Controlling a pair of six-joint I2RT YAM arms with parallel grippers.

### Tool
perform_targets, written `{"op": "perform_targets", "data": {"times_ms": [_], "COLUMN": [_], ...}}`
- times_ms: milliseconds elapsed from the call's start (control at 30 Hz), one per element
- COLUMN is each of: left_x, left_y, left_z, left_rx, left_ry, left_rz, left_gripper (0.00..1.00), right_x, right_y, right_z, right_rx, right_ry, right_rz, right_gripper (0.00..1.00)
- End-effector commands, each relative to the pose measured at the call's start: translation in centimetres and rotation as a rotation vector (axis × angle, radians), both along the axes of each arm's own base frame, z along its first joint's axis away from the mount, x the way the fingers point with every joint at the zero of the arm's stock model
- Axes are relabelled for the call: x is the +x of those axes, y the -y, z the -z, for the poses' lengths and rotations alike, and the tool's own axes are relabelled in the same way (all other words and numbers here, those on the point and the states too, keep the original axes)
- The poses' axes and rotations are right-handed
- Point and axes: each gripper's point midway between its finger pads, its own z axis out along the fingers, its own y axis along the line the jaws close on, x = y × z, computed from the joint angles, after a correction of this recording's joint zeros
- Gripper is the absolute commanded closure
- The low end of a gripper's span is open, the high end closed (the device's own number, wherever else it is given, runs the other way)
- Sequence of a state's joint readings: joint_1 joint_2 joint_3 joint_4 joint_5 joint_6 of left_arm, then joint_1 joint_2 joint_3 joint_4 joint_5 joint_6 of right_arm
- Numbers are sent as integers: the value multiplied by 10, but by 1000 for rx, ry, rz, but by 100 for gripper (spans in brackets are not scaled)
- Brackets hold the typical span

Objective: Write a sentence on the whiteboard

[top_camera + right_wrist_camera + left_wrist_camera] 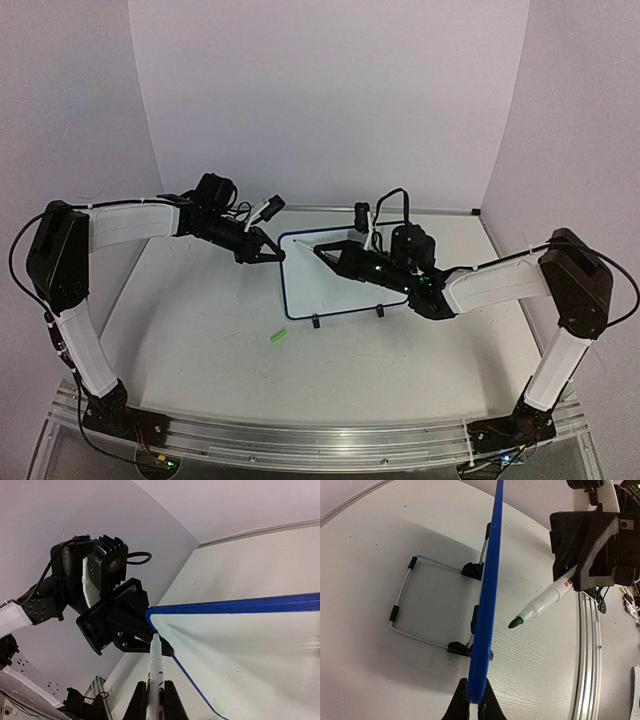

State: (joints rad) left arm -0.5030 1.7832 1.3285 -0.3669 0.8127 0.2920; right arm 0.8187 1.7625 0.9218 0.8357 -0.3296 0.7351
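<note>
The whiteboard [345, 280] stands upright at mid-table on two black clip feet [316, 322] and a wire stand [402, 600]. My left gripper [276, 257] is shut on the blue frame's left edge [487, 605], near its upper corner. My right gripper [326, 256] is shut on a white marker [155, 672]. The marker's green tip [515, 623] is just off the board's face, near the upper left corner. In the right wrist view the board face [250, 645] looks blank, and I see no sentence in any view.
A small green marker cap [278, 338] lies on the table in front of the board's left side. An aluminium rail [300, 435] runs along the near edge. White walls close the back and sides.
</note>
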Motion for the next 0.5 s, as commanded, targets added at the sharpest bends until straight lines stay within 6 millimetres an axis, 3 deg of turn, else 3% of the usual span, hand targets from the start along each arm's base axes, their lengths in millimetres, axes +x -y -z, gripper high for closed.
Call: {"op": "perform_targets", "data": {"times_ms": [0, 467], "left_x": [0, -2], "left_y": [-2, -1], "left_z": [-5, -4], "left_rx": [22, 25], "left_ry": [10, 7], "left_rz": [-5, 3], "left_gripper": [100, 100], "right_x": [11, 20], "right_y": [-4, -2], "right_z": [-20, -11], "right_rx": [61, 56], "right_ry": [43, 36], "right_rz": [14, 53], "right_gripper": [100, 100]}}
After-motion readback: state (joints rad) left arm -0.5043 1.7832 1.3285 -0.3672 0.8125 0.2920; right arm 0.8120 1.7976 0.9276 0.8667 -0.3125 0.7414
